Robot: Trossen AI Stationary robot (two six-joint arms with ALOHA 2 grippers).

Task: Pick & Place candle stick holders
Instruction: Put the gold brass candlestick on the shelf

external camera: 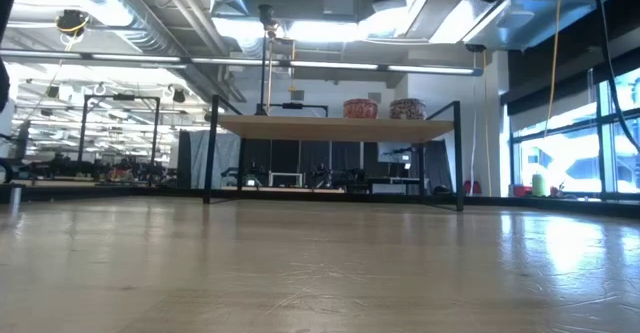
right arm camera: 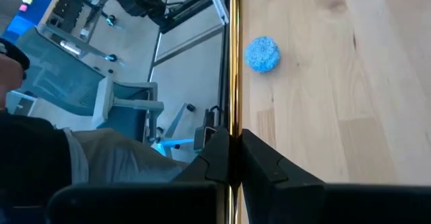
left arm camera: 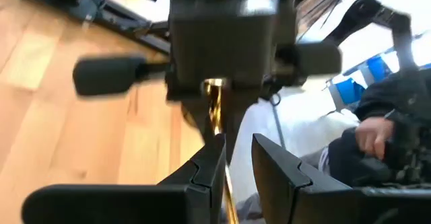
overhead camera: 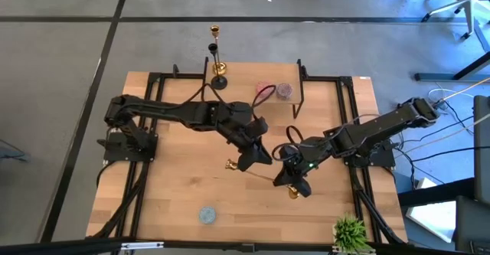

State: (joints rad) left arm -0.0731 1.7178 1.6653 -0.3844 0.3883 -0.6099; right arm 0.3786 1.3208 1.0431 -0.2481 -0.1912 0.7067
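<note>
**Handover state: one candlestick spans both grippers above the table centre.**

My left gripper [overhead camera: 246, 161], part open, and right gripper [overhead camera: 294, 180], closed, are both at the same gold candlestick [overhead camera: 260, 172], which lies roughly level between them, off the table [overhead camera: 176, 186]. Its long axis runs from one gold end near my left gripper to the other gold end just past my right gripper. In the right wrist view the stem [right arm camera: 235, 62] passes straight between my clamped fingers [right arm camera: 217, 153]; in the left wrist view the left fingers [left arm camera: 209, 162] stand apart and do not pinch it. Two more candlesticks [overhead camera: 219, 70], one gold and one black, stand upright at the far edge, on the raised shelf [overhead camera: 300, 94]. Judgement: only my right gripper holds the stem; my left has yet to close on it.
</note>
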